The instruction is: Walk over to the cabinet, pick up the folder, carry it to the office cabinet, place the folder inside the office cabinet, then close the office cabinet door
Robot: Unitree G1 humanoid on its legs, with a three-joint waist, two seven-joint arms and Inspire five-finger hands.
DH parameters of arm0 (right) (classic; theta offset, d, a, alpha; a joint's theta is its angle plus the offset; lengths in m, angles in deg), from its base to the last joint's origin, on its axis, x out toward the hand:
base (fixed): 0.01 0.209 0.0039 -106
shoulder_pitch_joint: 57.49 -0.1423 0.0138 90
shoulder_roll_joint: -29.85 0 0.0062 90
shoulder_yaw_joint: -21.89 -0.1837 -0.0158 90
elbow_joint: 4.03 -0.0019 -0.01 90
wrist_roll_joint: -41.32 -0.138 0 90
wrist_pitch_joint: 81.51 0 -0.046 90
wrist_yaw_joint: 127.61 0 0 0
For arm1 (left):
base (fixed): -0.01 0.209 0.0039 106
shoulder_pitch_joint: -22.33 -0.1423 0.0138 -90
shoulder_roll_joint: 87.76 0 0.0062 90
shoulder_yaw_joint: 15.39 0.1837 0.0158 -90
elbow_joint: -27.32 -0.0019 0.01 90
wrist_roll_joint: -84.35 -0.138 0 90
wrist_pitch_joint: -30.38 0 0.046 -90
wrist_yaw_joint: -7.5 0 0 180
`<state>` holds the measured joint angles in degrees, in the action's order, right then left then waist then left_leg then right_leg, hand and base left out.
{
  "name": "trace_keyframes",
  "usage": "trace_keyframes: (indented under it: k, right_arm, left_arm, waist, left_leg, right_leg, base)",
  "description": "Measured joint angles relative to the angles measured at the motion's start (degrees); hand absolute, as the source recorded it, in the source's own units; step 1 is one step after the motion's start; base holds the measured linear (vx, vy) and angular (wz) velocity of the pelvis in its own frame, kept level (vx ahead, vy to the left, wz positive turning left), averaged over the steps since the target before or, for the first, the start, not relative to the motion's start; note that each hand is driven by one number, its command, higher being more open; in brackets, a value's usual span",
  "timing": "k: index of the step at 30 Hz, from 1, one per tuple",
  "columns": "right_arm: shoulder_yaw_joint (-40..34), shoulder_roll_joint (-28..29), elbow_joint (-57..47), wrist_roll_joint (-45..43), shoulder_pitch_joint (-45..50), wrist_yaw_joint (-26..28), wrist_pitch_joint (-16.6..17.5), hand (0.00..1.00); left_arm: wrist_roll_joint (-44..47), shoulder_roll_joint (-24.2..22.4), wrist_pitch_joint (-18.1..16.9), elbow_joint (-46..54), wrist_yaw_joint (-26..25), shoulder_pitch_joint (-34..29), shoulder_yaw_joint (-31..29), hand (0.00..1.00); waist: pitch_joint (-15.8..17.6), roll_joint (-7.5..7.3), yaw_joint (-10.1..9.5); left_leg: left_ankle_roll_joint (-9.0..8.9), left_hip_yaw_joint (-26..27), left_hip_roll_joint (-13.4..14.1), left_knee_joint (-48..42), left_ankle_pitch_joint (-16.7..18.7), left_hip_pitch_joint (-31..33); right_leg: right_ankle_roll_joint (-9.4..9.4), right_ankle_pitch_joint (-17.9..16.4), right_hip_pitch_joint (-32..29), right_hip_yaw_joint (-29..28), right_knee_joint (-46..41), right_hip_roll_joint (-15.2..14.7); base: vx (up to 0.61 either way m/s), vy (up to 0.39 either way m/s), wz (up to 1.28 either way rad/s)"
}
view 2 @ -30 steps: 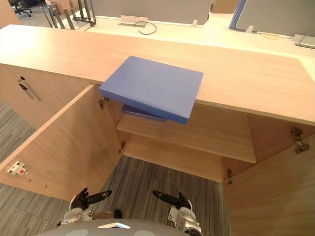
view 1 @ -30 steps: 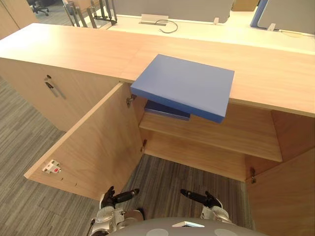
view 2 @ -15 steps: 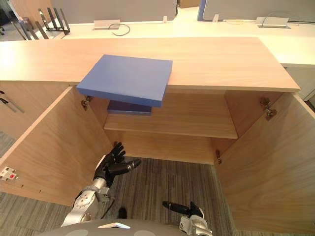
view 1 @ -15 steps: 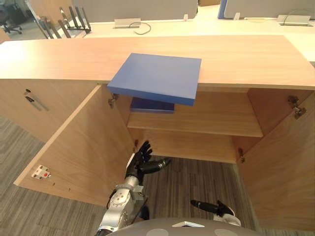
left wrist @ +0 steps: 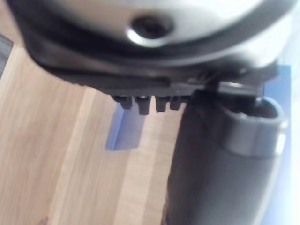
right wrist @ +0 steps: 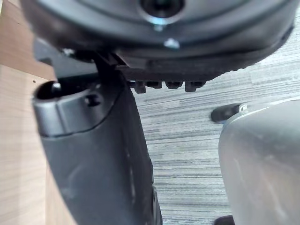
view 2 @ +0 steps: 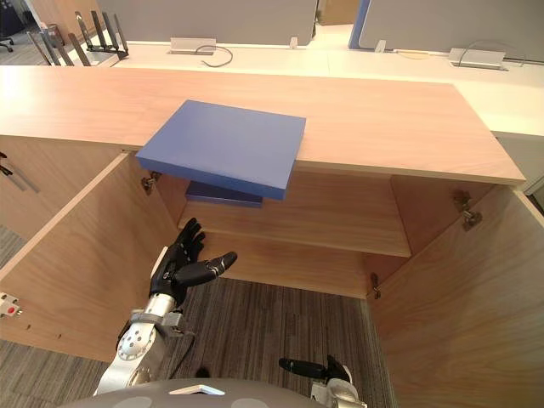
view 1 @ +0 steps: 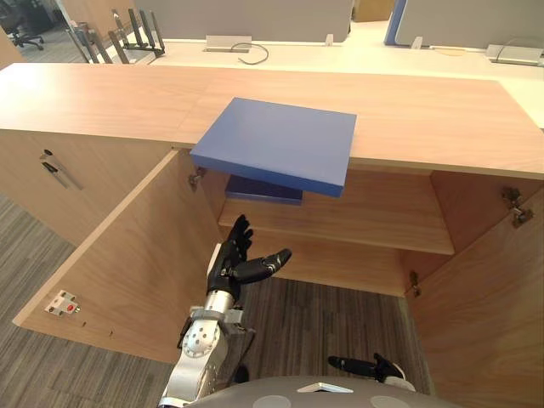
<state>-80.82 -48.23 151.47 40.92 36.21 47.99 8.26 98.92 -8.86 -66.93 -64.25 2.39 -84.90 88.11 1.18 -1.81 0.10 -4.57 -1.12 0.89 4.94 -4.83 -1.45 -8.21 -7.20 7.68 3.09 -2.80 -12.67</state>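
Below the folder (view 1: 276, 144) overhanging the counter (view 1: 442, 119), another folder (view 1: 263, 190) lies shelved; the left robot hand (view 1: 231, 263) hovers released, fingers (view 1: 240, 229) spread.

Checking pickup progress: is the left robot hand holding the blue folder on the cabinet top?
No, the left robot hand hangs open below the blue folder, which lies untouched on the cabinet top.

**Even overhead office light**

Bright, soft light falls from above on the wooden surface (view 1: 110, 98), with a pale sheen toward its far left corner. The blue folder (view 1: 276, 144) overhanging the near edge shades the shelf (view 1: 374, 217) beneath. The cabinet (view 1: 340, 259) interior is dimmer.
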Motion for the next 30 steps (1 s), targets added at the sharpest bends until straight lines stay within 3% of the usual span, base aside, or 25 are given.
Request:
trace_keyframes:
  k: [10, 14, 18, 25, 30]
  right_arm:
    - [1.6, -0.6, 0.0, -0.4, 2.5, -1.2, 1.0, 1.0]
    - [1.7, -0.8, 2.4, -0.4, 2.9, -1.2, 1.1, 1.0]
    - [2.2, -0.3, 4.6, -0.5, 3.6, -1.3, 1.0, 1.0]
    - [2.2, -0.5, 5.1, 0.0, 4.1, -1.6, 1.8, 1.0]
    - [2.8, -1.4, 5.0, 0.1, 3.7, -1.4, 1.8, 1.0]
  left_arm:
    - [-7.5, -3.5, -0.1, 8.3, -10.0, -2.0, -5.0, 1.0]
    - [-9.3, -4.9, -0.1, 15.4, -12.4, -3.1, -4.9, 1.0]
    - [-18.5, -4.8, -0.2, 22.6, -16.3, -2.7, -4.7, 1.0]
    - [-36.0, -2.6, -0.2, 23.6, -21.3, 7.1, -1.7, 1.0]
    - [-45.8, 2.6, -0.2, 23.1, -21.8, 18.3, 3.2, 1.0]
  waist:
    - [-0.5, -0.43, -1.4]
    - [-1.2, -1.01, -1.4]
    - [-2.0, -2.34, -1.39]
    - [-2.7, -1.79, -1.26]
    - [-3.1, -0.46, 0.01]
  left_leg:
    - [0.09, -2.8, -0.2, 0.3, -1.3, 0.7]
    - [-0.15, -4.1, -0.3, 0.3, -2.0, 1.9]
    - [-0.16, -4.1, -0.2, 0.2, -2.7, 2.7]
    - [-0.25, -2.8, 0.4, 0.2, -3.0, 2.5]
    - [-0.92, -1.3, 1.6, 0.2, -2.4, 1.9]
  right_leg:
    - [-0.04, -1.3, 0.7, 2.9, -0.2, 0.1]
    - [-0.21, -1.2, 0.2, 3.1, -0.2, 0.3]
    - [-0.69, -0.4, -0.4, 3.0, -0.1, 0.5]
    - [-0.6, 0.3, -0.6, 2.0, 0.0, 1.0]
    - [-0.17, 0.5, -1.4, -0.1, 0.0, 1.9]
  base:
    - [-0.12, -0.007, 0.13]
    - [-0.04, -0.007, 0.14]
    - [0.01, -0.006, 0.01]
    - [-0.02, -0.006, -0.07]
    - [-0.06, 0.0, -0.18]
